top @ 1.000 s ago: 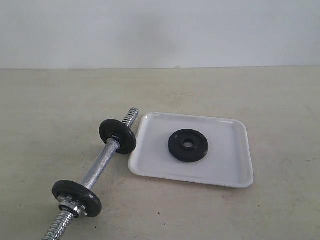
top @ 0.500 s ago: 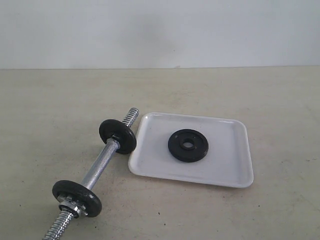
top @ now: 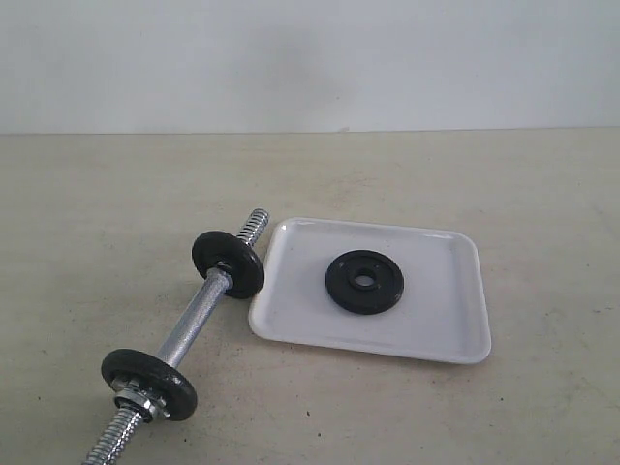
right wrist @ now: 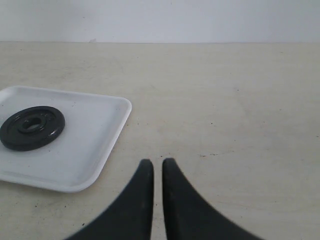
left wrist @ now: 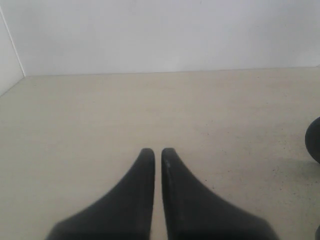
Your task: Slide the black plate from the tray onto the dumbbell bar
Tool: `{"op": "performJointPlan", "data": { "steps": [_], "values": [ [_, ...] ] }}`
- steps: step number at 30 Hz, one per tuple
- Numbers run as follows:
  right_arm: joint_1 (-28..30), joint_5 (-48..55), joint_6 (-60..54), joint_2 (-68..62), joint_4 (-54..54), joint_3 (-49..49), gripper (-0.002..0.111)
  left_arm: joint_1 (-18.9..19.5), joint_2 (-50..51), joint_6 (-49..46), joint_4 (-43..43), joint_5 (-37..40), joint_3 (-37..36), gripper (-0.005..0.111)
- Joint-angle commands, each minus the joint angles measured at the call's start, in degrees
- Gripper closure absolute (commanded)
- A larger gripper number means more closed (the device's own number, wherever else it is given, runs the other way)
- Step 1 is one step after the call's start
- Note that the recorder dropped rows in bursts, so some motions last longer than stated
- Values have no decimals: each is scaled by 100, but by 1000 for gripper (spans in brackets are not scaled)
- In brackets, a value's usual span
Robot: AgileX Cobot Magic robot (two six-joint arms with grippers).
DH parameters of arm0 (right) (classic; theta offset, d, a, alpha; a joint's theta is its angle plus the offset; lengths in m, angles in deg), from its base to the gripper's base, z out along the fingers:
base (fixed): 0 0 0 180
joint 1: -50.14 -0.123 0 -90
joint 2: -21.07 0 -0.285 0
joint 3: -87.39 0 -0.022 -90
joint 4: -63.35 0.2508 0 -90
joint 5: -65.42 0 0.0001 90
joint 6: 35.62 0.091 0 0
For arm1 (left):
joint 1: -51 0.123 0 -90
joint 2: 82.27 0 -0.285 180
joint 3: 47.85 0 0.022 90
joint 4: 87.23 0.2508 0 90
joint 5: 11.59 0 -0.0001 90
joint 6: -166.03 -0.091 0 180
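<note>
The black plate [top: 364,282] [right wrist: 32,127] lies flat in the middle of the white tray [top: 426,329] [right wrist: 85,150], its centre hole facing up. Left of the tray the chrome dumbbell bar [top: 189,324] lies at a slant on the table, with a black disc [top: 228,264] near its far threaded end and a second black disc with a silver nut [top: 149,384] near its near end. Neither arm shows in the exterior view. My left gripper [left wrist: 157,151] is shut over bare table. Beside the tray's corner my right gripper [right wrist: 157,162] is shut, holding nothing.
The beige tabletop [top: 116,194] runs back to a white wall [top: 310,58]. A dark rounded edge [left wrist: 314,142] shows at the border of the left wrist view.
</note>
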Motion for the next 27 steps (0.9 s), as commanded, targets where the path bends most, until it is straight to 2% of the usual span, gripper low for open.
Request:
{"op": "performJointPlan", "data": {
  "steps": [1,18,23,27],
  "values": [
    [-3,-47,-3,20,-30,3,104,20,-7,-20,-46,-47,-15,102],
    [-3,-201,-236,20,-236,3,104,20,-7,-20,-46,-47,-15,102],
    [-3,-1057,-707,20,-354,3,104,20,-7,-20,-46,-47,-15,102],
    [-3,-2564,-820,20,-354,3,104,20,-7,-20,-46,-47,-15,102]
  ]
}}
